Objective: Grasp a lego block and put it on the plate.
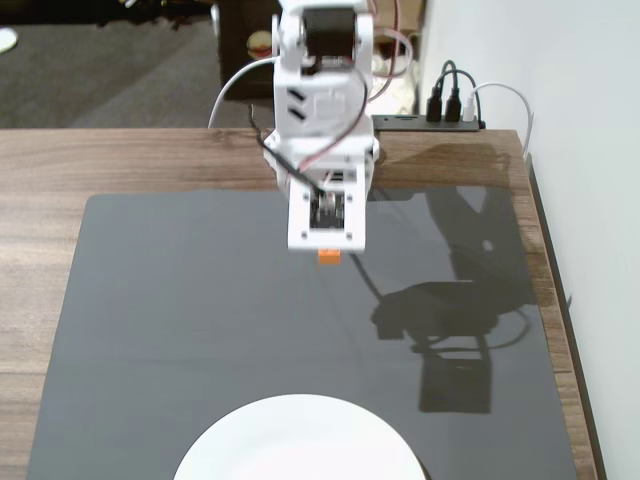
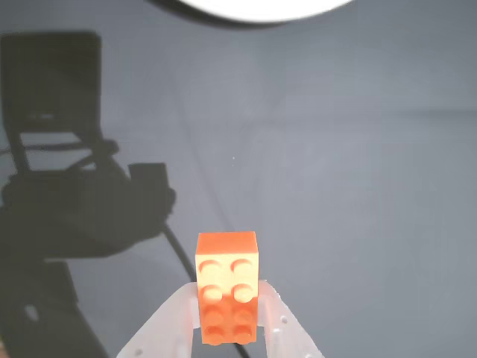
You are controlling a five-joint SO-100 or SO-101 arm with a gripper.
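The orange lego block [image 2: 226, 287] sits between my two translucent white fingers, which press on both its long sides; its studs face the wrist camera. In the fixed view only a small orange bit of the lego block [image 1: 329, 256] shows under the white gripper [image 1: 329, 250], held above the dark mat near its far middle. The white plate [image 1: 300, 445] lies at the near edge of the mat, partly cut off; its rim also shows at the top of the wrist view [image 2: 253, 9]. The block is well apart from the plate.
A dark grey mat [image 1: 180, 320] covers the wooden table [image 1: 40, 170]. A power strip with plugs and cables [image 1: 450, 112] sits at the table's far right edge by the white wall. The arm's shadow falls on the mat to the right.
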